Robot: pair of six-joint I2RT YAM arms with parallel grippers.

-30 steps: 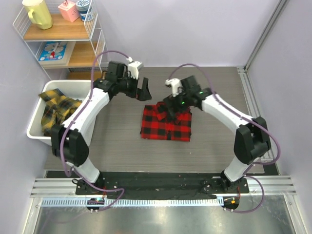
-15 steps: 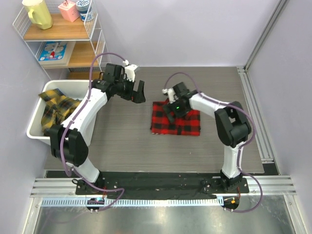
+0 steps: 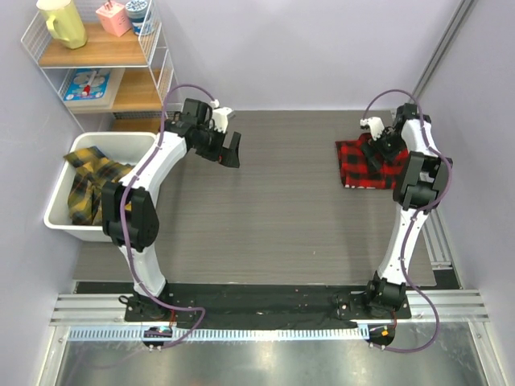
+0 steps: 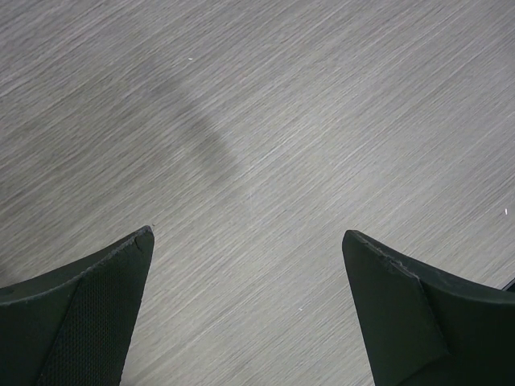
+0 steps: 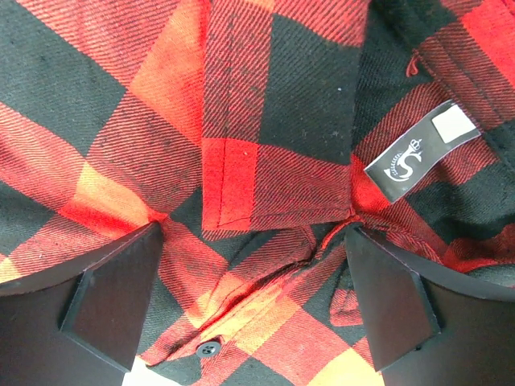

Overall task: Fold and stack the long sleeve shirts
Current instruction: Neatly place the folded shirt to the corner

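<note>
Grey, wood-grained counter [image 3: 273, 225] lies between pale walls, with both arms bolted at its near edge.

The left claw [image 4: 248, 233] is released, its 2 dark fingers spread wide with nothing between them but bare counter. It hangs over the far left of the counter, near the white bin [image 3: 58, 193], and touches no cloth.

The right claw [image 5: 254, 227] is also released, jaws wide apart, directly above the red-and-black shirt [image 3: 354, 165]. Whether its fingertips touch the fabric I cannot tell. Its wrist camera shows the flannel close up: a black sewn-in label [image 5: 414, 153] with a white emblem to the right, and 1 dark button [image 5: 208, 348] near the left finger.

That shirt lies folded into a compact shape at the far right edge of the counter, well apart from the left claw. The yellow-and-black shirts [image 3: 92, 181] sit crumpled inside the bin. Behind the bin stands a wire shelf [image 3: 96, 52] holding a yellow jug [image 3: 63, 22] and a pink box [image 3: 114, 18].
</note>
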